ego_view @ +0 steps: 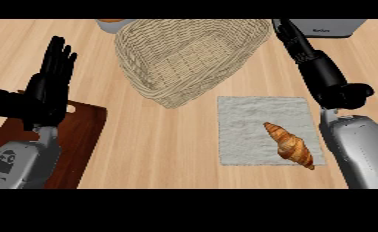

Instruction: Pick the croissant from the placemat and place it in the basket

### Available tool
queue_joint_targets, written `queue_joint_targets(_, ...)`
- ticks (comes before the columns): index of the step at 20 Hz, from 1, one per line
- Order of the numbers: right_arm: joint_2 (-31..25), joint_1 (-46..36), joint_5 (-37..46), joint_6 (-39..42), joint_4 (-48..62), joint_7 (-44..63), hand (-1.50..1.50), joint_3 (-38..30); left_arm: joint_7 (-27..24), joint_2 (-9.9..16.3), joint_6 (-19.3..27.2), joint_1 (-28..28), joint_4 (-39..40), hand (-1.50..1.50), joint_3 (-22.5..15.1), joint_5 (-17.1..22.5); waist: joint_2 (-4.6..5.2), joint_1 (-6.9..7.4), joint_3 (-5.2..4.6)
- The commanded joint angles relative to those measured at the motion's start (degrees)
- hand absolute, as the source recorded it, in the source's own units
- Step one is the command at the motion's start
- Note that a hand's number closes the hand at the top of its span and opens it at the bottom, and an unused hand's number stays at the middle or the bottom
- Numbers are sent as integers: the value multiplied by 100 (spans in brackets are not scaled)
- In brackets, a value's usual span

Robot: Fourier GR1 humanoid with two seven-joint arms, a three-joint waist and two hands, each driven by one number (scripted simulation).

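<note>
Croissant point(289, 145) unclaimed on placemat point(251, 126); both hands released.
Right hand point(306, 51) (fingers straight) should descend squarely over the pastry before closing; basket point(140, 78) near; left hand point(50, 83) resting.

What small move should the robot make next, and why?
Probably bring the right hand back and down toward the croissant. The croissant lies untouched on the placemat, the basket holds nothing, and this open hand is up beside the basket.
</note>
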Motion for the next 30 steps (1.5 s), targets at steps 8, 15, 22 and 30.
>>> queue_joint_targets(8, 333, 21, 222, 693, -2779, -3096, -150, 485, 723, 817, -228, 1237, 1133, 0, -612, -838, -420, -596, 174)
queue_joint_targets(15, 1097, 1971, 949, -1678, -3361, -3961, -150, -1164, 854, 989, -11, 1749, 1383, 0, -466, -899, -345, -1517, 248)
queue_joint_targets(22, 931, 4800, 1741, -1803, -3237, -4855, -150, -1889, 840, 1054, 74, 1911, 1195, 0, -507, -1012, -211, -1279, 181)
queue_joint_targets(30, 769, 7118, 2772, -1944, -3339, -7147, -150, -2109, 696, 1036, -95, 1957, 1010, 0, -712, -1141, -208, -842, 151)
